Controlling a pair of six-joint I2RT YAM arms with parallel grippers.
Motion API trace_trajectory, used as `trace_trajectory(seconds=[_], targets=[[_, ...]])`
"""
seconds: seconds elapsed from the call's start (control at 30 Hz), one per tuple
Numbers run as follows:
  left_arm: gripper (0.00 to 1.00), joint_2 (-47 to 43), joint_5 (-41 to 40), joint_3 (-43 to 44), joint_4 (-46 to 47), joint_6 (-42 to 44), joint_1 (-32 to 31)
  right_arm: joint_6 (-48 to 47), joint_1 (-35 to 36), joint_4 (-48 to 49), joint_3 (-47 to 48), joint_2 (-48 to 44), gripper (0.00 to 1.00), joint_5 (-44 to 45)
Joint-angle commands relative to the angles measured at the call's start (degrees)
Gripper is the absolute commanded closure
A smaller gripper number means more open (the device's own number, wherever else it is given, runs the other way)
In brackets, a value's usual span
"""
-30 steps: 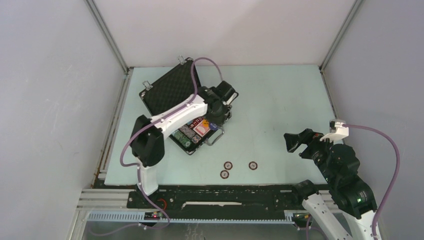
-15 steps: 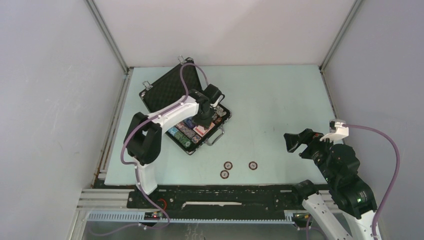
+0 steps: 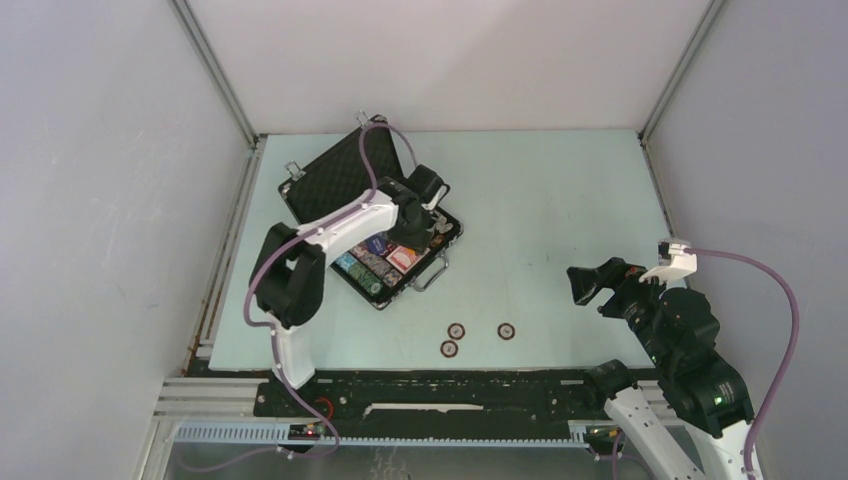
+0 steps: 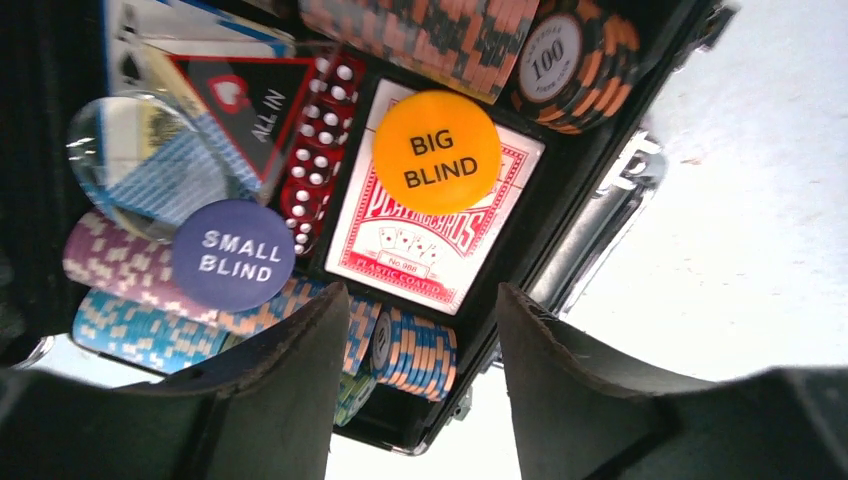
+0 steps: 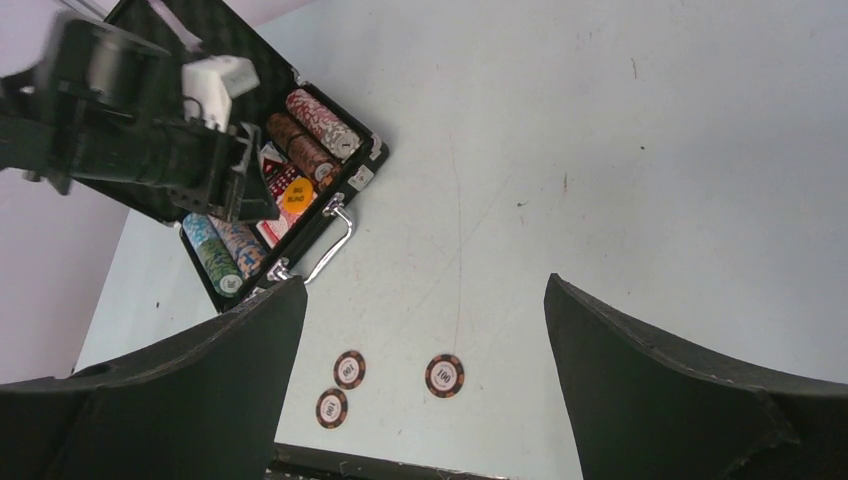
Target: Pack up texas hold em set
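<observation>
Hovering over the open case [image 3: 335, 180], my left gripper [image 4: 420, 300] has its jaws apart with nothing between them.

Directly below the fingertips sits a red deck [image 4: 430, 240] in its slot, with the BIG BLIND button [image 4: 436, 152] lying loose on top. Past one finger, the SMALL BLIND button [image 4: 232, 254] rests across a chip row and the edge of the dice [image 4: 318, 140]. Beyond it lie the ALL IN marker [image 4: 245, 100] and a clear disc [image 4: 140, 165] over a blue deck [image 4: 160, 30]. Chip rows [image 4: 415, 350] fill the slots on either side.

Well away from me, on the table [image 3: 560, 200] toward the arm bases, three loose chips [image 3: 456, 330] lie flat, apart from one another. My right gripper [image 5: 422, 285] hangs wide open and empty, off to the side of those chips.

Assessment: packing is unfinished, with chips out and the lid up.

Recommendation: rise straight up so neither finger sweeps the loose buttons. They appear to sit proud and may foul the lid, so check that they seat. Flat chips give little edge to pinch, so approach vertically with the jaws straddling one chip, and take one at a time.
</observation>
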Motion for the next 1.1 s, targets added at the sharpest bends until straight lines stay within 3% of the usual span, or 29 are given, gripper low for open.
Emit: trace_trajectory(seconds=[0.0,0.13,0.27,0.5,0.7,1.07], targets=[[0.31,-9.0,-1.9,-1.0,3.0,-0.9,1.7,-1.0,0.2,2.0,-0.2,0.8,0.01,-0.6],[0.17,-7.9,-5.1,0.1,-0.2,-0.6,4.0,-0.8,0.3,2.0,-0.2,0.8,0.01,-0.7],[0.16,-5.3,-9.0,0.4,-2.1,0.7,4.8,-0.9,0.2,2.0,-0.2,0.5,0.01,-0.7],[0.21,-0.9,-10.9,1.7,-2.5,2.7,6.7,-1.0,0.2,2.1,-0.1,0.4,0.01,-0.8],[0.32,1.6,-11.8,3.0,-2.6,3.1,6.7,-0.9,0.3,2.0,-0.2,0.4,0.01,-0.6],[0.30,4.0,-12.6,3.1,-2.1,3.5,6.7,-0.9,0.3,2.0,-0.2,0.8,0.01,-0.8]])
